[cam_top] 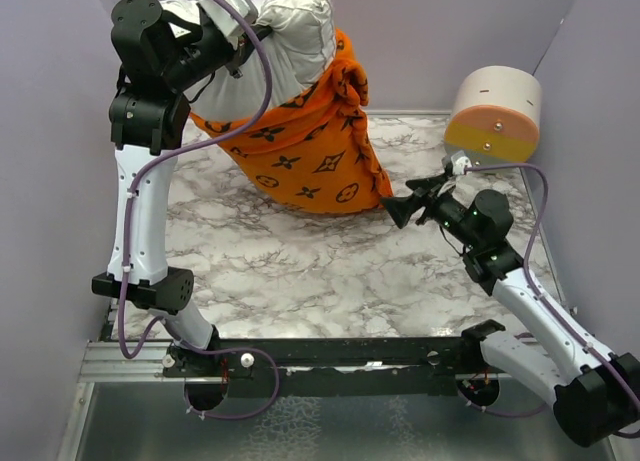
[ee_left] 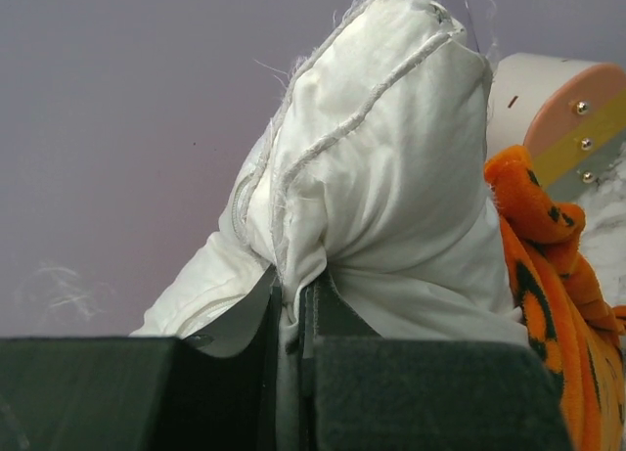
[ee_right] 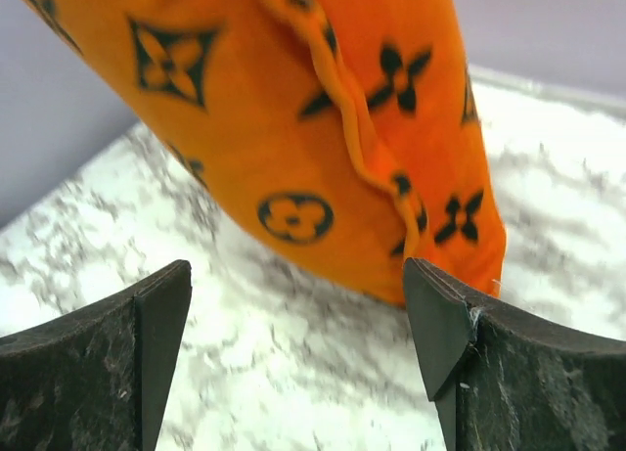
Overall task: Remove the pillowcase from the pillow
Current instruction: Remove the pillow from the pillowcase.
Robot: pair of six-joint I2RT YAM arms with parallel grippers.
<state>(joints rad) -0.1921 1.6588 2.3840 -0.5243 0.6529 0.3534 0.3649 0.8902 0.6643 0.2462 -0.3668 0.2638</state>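
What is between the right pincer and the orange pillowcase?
Only a little open air separates the right pincer from the pillowcase, as the right wrist view shows.

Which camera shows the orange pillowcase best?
The top camera: the whole pillowcase shows, bunched around the lower pillow. The right wrist camera sees only its bottom part; the left wrist only an orange edge.

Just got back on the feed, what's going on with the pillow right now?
The left gripper is shut on a fold of the white pillow, holding its bare end up above the table. The orange pillowcase covers the lower part and hangs toward the table. The right gripper is open just short of the pillowcase's low corner, gripping nothing. The case is partly off.
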